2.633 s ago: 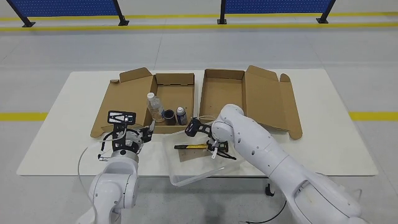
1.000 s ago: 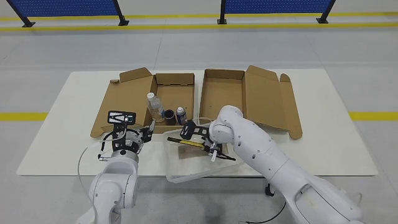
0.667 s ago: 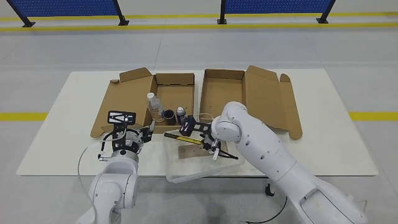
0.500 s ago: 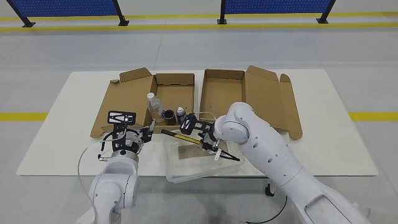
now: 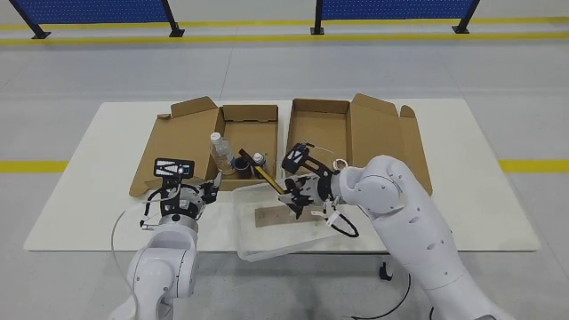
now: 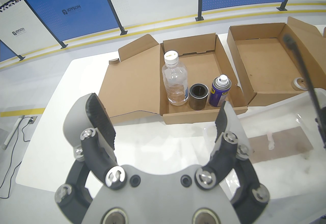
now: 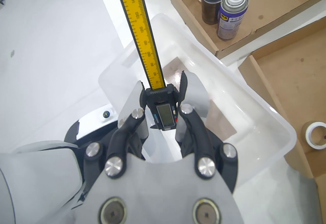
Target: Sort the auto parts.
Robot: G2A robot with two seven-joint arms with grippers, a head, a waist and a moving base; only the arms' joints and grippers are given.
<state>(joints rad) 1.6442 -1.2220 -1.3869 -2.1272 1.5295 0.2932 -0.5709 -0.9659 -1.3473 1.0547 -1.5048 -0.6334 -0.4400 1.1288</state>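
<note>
My right gripper (image 7: 161, 90) is shut on the black display head of a digital caliper (image 7: 137, 13). It holds the caliper above the clear plastic tray (image 7: 254, 113). In the top view the caliper (image 5: 265, 176) slants from the right gripper (image 5: 293, 197) toward the front edge of the left cardboard box (image 5: 249, 133). That box holds a clear bottle (image 6: 174, 82), a black cylinder (image 6: 198, 96) and a spray can (image 6: 220, 91). My left gripper (image 6: 159, 107) stands open over the table, in front of the left box, with nothing between its fingers.
The right cardboard box (image 5: 316, 133) lies open beside the left one, lid flat to its right. A roll of tape (image 7: 314, 134) sits in its near corner. A brown sheet (image 5: 276, 216) lies in the clear tray (image 5: 267, 240) at the table's front edge.
The right arm has lifted the caliper out of the tray and moved back and to the right, swinging its scale toward the left box. The left arm has stayed still.
</note>
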